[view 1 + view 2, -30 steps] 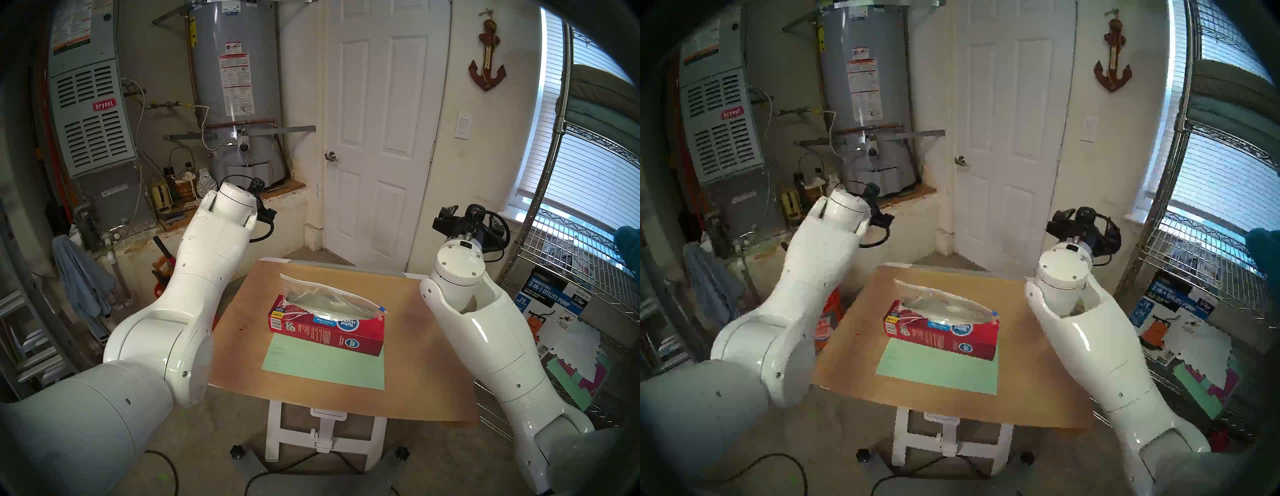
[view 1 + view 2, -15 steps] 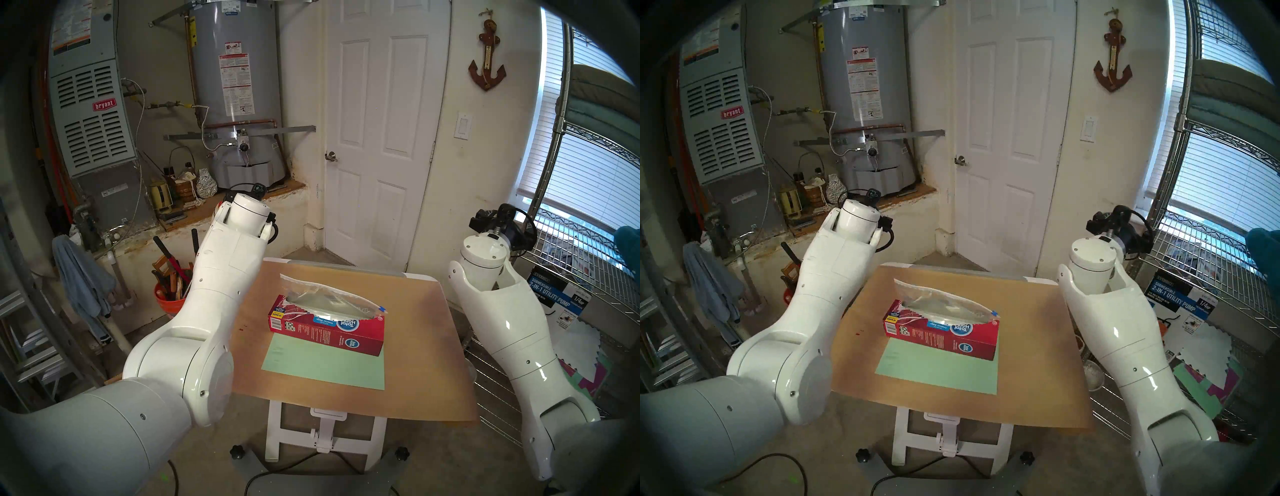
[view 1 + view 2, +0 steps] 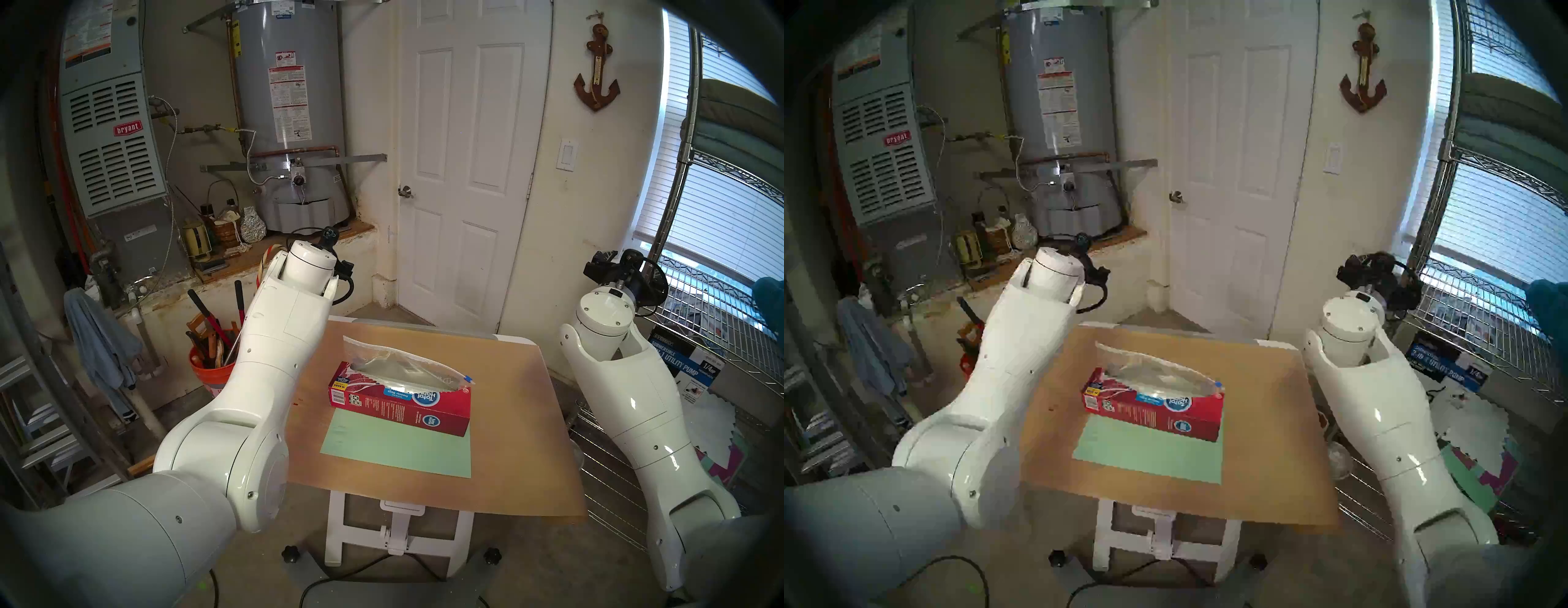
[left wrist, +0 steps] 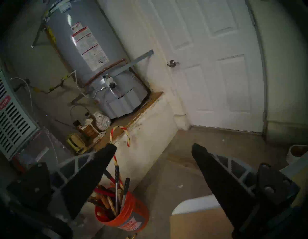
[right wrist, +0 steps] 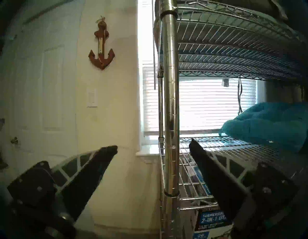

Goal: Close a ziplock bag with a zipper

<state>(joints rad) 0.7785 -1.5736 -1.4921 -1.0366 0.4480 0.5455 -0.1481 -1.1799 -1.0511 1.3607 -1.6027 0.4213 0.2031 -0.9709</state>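
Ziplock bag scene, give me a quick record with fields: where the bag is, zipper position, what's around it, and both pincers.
bag: clear bag propped in the red box, mouth open
zipper: blue zipper at the bag's right end
box: on the table, touching the green sheet
left pincer: open, empty, off the table's left, facing the water heater
right pincer: open, empty, facing the wire shelf

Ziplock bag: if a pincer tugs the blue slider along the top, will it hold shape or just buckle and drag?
Likely floppy: the ziplock bag is thin clear film, crinkled, its mouth gaping. Probably light, so tugging the zipper could drag it unless the other end is pinned. It sits propped in the red box, which may brace it slightly.
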